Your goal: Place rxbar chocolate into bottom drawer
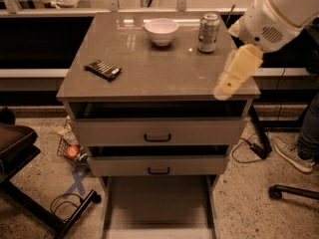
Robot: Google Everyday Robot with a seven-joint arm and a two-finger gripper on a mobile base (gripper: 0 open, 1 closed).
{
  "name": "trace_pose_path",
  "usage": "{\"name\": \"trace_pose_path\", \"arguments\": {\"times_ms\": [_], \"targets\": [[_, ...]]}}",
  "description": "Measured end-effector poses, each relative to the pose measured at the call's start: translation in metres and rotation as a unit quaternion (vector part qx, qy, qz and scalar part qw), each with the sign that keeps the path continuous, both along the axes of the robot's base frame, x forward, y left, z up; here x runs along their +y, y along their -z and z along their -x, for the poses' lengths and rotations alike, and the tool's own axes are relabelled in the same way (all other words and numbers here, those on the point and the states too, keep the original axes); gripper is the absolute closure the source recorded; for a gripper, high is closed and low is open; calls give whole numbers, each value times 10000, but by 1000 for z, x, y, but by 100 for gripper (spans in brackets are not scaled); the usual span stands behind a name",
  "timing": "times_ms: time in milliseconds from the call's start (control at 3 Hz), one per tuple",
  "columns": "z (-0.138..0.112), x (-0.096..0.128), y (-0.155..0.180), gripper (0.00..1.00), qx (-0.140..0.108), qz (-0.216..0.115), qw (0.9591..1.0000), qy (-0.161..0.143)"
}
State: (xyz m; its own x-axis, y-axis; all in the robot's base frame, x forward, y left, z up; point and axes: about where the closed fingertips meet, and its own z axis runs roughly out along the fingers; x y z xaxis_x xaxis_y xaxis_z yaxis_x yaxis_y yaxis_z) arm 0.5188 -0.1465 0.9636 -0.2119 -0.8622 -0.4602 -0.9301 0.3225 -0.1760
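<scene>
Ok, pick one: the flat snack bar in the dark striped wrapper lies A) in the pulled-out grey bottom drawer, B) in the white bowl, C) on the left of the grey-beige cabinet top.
C: the snack bar lies flat on the cabinet top, left side, apart from the white bowl; the bottom drawer shows no bar, and the pale yellow gripper hangs over the top's front right corner.

The robot's arm [279, 14] is showing a fat, round white shell with a patch of tiny holes. Just below it, the pale yellow gripper [225, 87] is hanging over the right edge of the cabinet top [159, 68].
</scene>
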Motion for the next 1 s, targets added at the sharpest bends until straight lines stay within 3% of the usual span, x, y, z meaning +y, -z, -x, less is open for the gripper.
{"name": "trace_pose_path", "arguments": {"times_ms": [333,667,1000], "targets": [[-29,30,2,0,-313,-894,9953,225],[-29,56,-4,0,-679,-1601,9844,271],[-27,73,4,0,-958,-1952,9760,79]]}}
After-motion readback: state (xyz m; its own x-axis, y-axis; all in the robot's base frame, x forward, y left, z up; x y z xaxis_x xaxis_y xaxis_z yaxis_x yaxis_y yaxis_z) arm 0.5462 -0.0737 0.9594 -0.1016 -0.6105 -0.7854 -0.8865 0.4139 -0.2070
